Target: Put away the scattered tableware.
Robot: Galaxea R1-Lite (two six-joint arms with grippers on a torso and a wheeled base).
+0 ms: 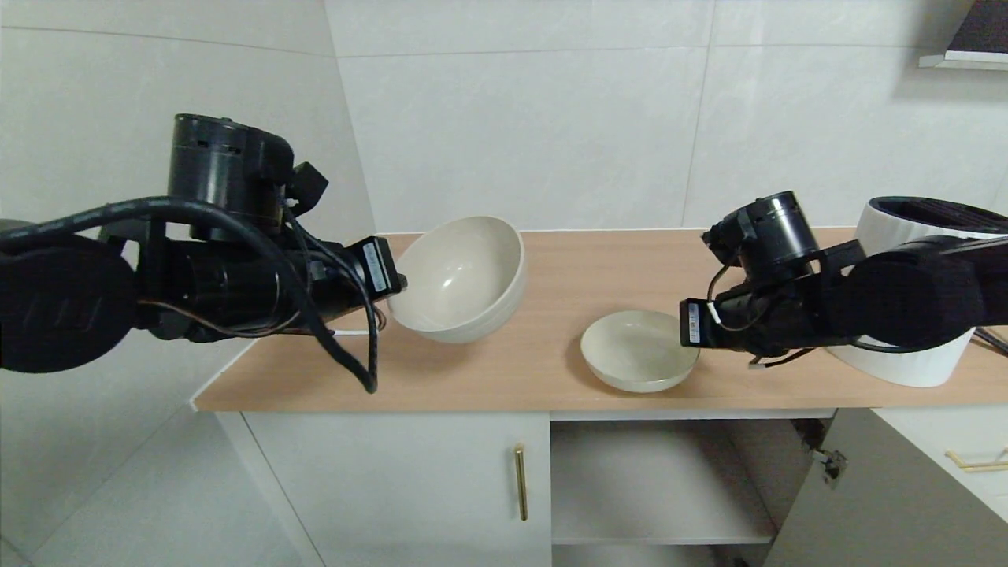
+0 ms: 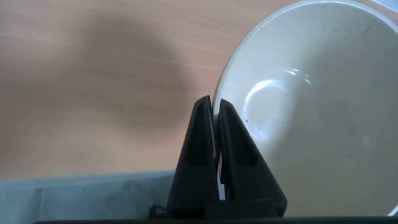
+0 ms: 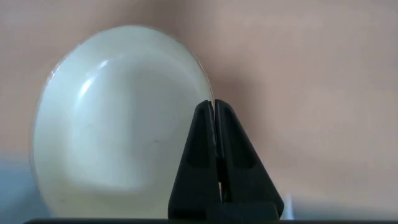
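We had the left gripper [image 1: 398, 279] clamped on the tilted bowl [image 1: 461, 276], the right gripper [image 1: 687, 323] on the dish [image 1: 634, 350] near the front edge of the countertop [image 1: 551, 260] — thin rim pinches, and either might have pivoted loose.

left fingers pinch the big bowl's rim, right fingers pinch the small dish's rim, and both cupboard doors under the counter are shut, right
Not the doors. The head view shows the right door swung open onto a shelf; only the left door is shut. The left fingers do pinch the big bowl by its rim, the right fingers the small dish.
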